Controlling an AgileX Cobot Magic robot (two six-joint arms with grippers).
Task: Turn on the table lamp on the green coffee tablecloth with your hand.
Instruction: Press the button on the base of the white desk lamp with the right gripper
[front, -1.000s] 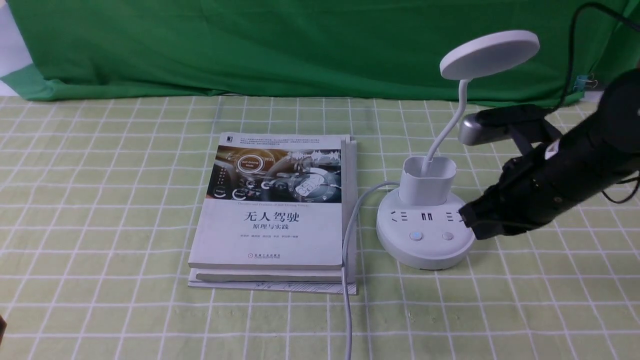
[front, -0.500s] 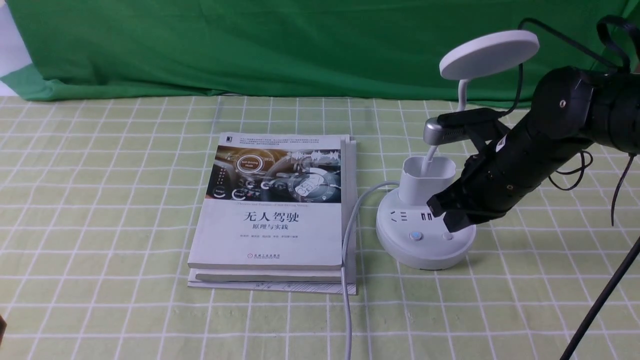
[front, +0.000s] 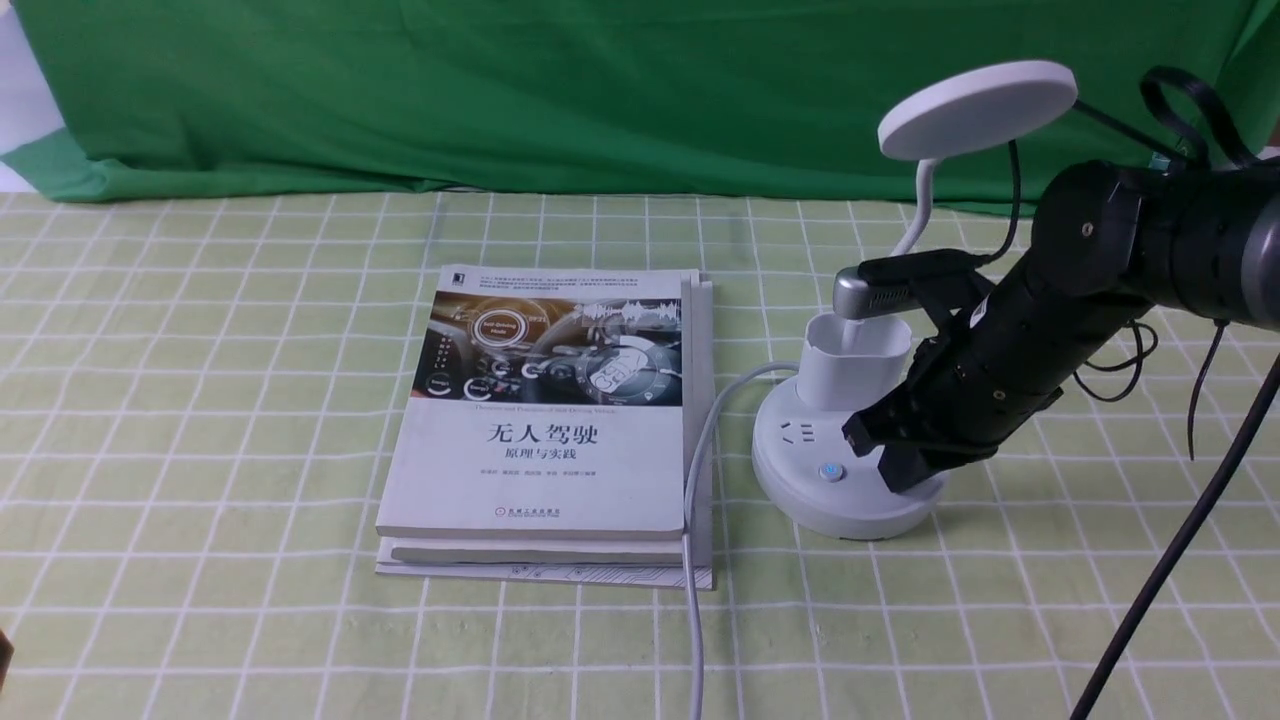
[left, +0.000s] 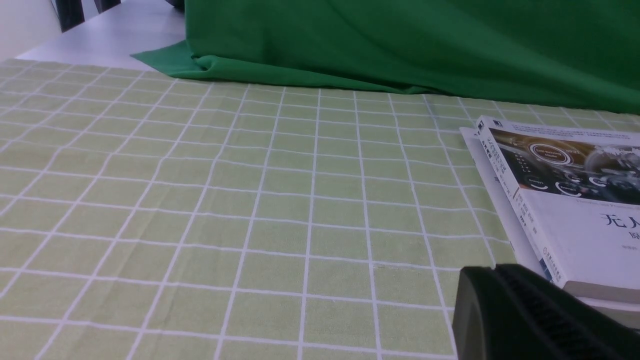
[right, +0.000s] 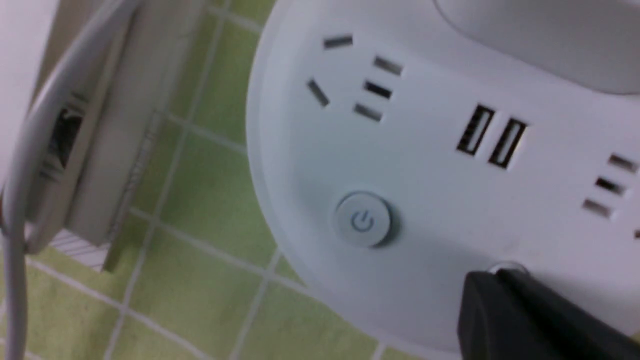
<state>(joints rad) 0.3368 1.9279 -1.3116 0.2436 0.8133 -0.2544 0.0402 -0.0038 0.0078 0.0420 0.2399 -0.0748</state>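
The white table lamp (front: 850, 375) stands at the right on the pale green checked tablecloth (front: 200, 400); its disc head (front: 978, 107) looks unlit. My right gripper (front: 893, 470) is shut and its tip rests on the lamp's round base, covering the right-hand button; the power button (front: 829, 472) stays visible beside it. In the right wrist view the shut tip (right: 492, 280) sits over a button rim on the base (right: 425, 165), next to the power button (right: 363, 220). My left gripper (left: 492, 280) is shut, low over the cloth near the books, away from the lamp.
A stack of books (front: 550, 420) lies left of the lamp, with the lamp's white cable (front: 695, 520) running along its right edge toward the front. A dark green backdrop (front: 600, 90) hangs behind. A black cable (front: 1170, 560) crosses the front right.
My right arm has moved left and down over the lamp base; its tip now covers the right-hand button that was visible before. The lamp head looks unchanged.
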